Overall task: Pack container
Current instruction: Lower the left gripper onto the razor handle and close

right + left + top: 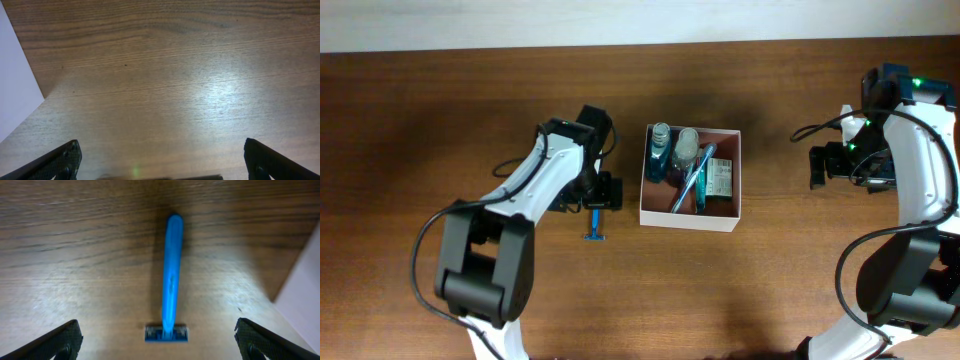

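Two arms in frame, both with white links and black joints, their bases cut off by the bottom edge of the overhead view.

Left arm (520, 200): rose from the lower left, bent at the elbow, wrist turned down over the wooden table (440, 100) just left of the container (690, 218). Left gripper (160, 344) was spread wide and grasped nothing. A blue disposable razor (170, 275) lay flat on the wood between the two fingertips, head nearest the camera, handle pointing away. No finger touched it as far as the wrist view showed. Overhead, the upper end of the razor was hidden under the gripper.

Right arm (920, 150): stood along the right edge, wrist high, right gripper (817, 165) pointing down, well apart from the container. Its jaws were also fully spread and empty, with bare wood beneath them.

Container: a square white box with a pinkish interior, at table centre between the arms. It held a dark blue bottle (660, 150), a greyish bottle (687, 148), a blue toothbrush (690, 185) lying diagonally, and a small printed carton (722, 180) (print too small to read). The items overlapped, so exact contact could not be told.

Only the fingertips showed in each wrist view. One white corner of the box entered each of those frames.
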